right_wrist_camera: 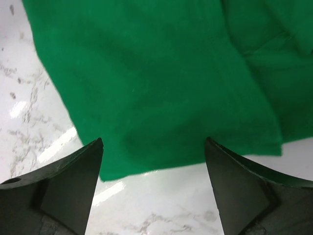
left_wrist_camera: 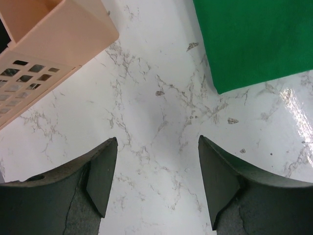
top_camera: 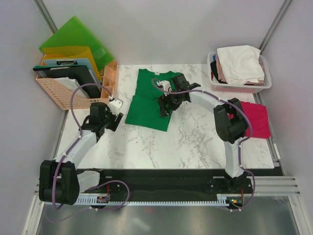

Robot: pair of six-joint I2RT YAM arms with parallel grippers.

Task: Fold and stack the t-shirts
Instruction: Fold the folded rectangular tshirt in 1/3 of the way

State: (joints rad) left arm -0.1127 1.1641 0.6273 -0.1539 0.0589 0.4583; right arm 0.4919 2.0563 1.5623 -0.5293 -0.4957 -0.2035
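Two tools hang spread and empty, the right tool (right_wrist_camera: 154,147) over the near hem of the green t-shirt (top_camera: 149,100) lying flat on the counter (top_camera: 195,142), the left tool (left_wrist_camera: 156,147) beside its corner, and the soft, light cloth looks best pinched at a hem corner.

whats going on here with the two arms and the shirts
Two robot arms are folding t-shirts. The green t-shirt lies on the marble table, some layers already doubled over. The right hand hovers open over one edge of it, holding nothing. The left hand is open too, above bare table beside the shirt's corner. A magenta t-shirt lies at the table's right edge, and more shirts sit in the basket.
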